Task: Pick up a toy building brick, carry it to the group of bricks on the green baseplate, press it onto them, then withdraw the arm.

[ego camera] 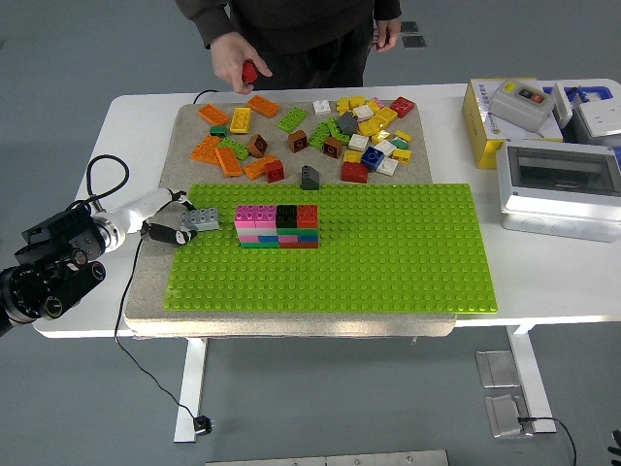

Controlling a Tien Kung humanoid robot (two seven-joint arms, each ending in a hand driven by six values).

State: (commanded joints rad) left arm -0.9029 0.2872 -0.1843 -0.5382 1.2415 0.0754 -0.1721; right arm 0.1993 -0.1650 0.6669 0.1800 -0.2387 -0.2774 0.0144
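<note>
No brand, label or writing can be read at this size; the yellow carton [482, 118] at the upper right of the frame carries print too small to make out.

The task's thing is a small grey studded building brick [201, 219], left of centre in the frame. It sits at the left edge of the bright green studded baseplate [388, 252], just left of the stacked group of bricks [277, 226] with a narrow gap between them. The grey brick is low and rectangular, with rows of round studs on top.

The stacked group stands several layers tall on the baseplate. Its top layer reads pink, black, red from left to right; lower layers show white, blue, pink, green and red bands.

The robot's left hand [173, 221], black and white, enters from the lower left of the frame. Its fingers are pinched on the left end of the grey brick. The black left arm [49, 272] trails a looped black cable [105, 175].

Loose bricks [320, 136] in orange, yellow, green, red, white and brown lie scattered on the grey felt mat [155, 282] above the baseplate.

At the top of the frame a person stands behind the white table [563, 282]. The person's hand [236, 60] holds a small red object [250, 72] above the far edge. A grey plastic enclosure box [558, 187] rests at the right.
</note>
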